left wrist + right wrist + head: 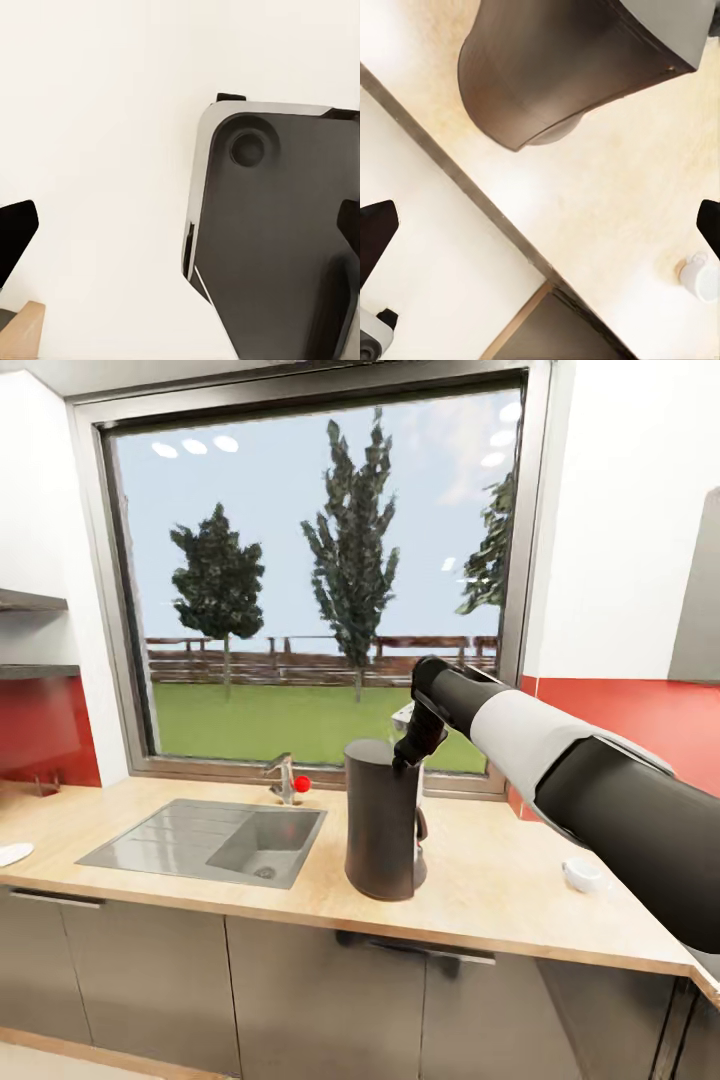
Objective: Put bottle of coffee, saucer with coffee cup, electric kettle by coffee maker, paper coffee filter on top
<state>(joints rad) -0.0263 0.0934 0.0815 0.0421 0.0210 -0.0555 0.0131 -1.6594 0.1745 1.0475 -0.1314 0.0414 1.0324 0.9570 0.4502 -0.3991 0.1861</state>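
Right arm (600, 780) reached towards coffee maker (382, 818); right gripper (412, 752) beside its top, fingers spread, empty.

Beside the right gripper (408, 758), the coffee maker (382, 820) looks like matt dark grey plastic on a light, smooth wood-grain countertop (490, 880). To its left the sink (205, 842) is brushed grey metal; to its right the cup (581, 874) is glossy white.

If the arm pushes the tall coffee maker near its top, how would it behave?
The coffee maker is tall on a narrow base, so a high push would probably tip it rather than slide it. It looks rigid and fairly heavy. The right gripper is at its top edge.
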